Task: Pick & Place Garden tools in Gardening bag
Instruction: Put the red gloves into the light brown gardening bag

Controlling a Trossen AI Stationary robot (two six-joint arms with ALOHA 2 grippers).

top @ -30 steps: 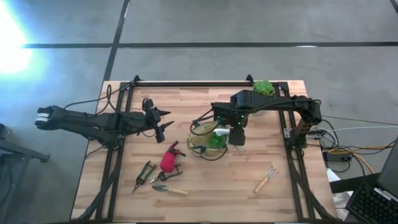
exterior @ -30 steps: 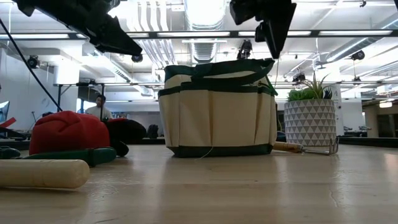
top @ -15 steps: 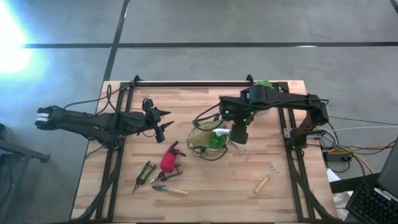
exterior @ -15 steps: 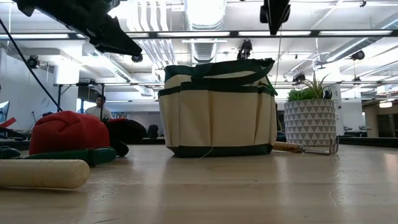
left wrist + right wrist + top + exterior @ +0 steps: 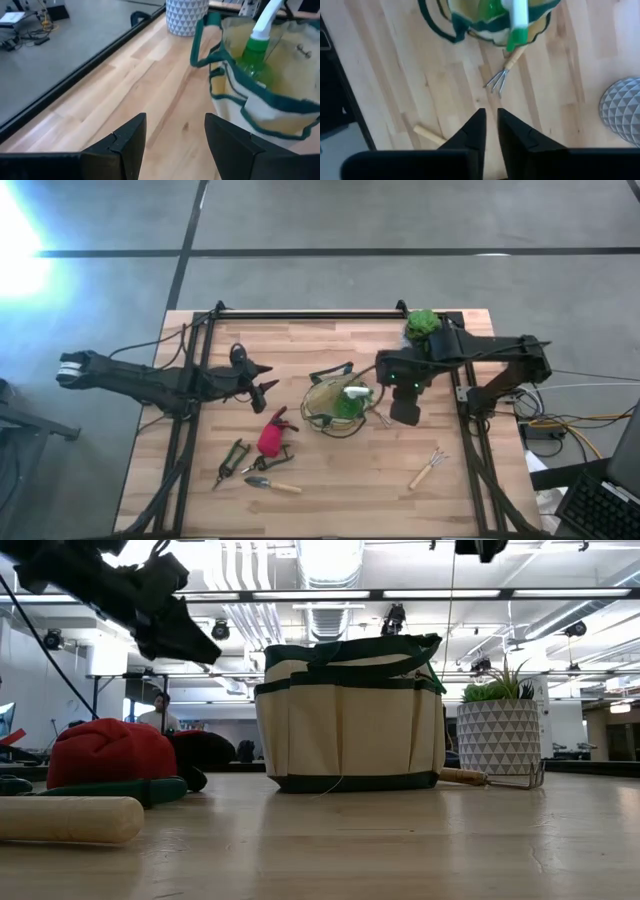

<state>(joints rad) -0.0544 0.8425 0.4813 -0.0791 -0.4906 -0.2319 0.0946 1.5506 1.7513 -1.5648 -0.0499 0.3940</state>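
The beige gardening bag (image 5: 333, 406) with green trim stands on its base at mid-table. The green spray bottle (image 5: 257, 42) stands upright inside it. A wooden-handled fork (image 5: 503, 74) lies on the boards against the bag's right side. A second fork (image 5: 428, 468) lies toward the near right. The red-and-black piece (image 5: 270, 436), pruners (image 5: 232, 461) and trowel (image 5: 272, 484) lie near left of the bag. My right gripper (image 5: 490, 126) hangs high, right of the bag, pointing down, shut and holding nothing. My left gripper (image 5: 175, 131) hovers open left of the bag.
A green plant in a white patterned pot (image 5: 422, 324) stands at the far right; it also shows in the low view (image 5: 497, 738). Black frame rails (image 5: 300, 313) run along the far edge and both sides. Bare boards lie near the front edge.
My right gripper has risen and gone from above the bag's right rim toward the table's right edge. My left gripper has sunk a little and rolled about its own pointing line. The bag and the tools have stayed put.
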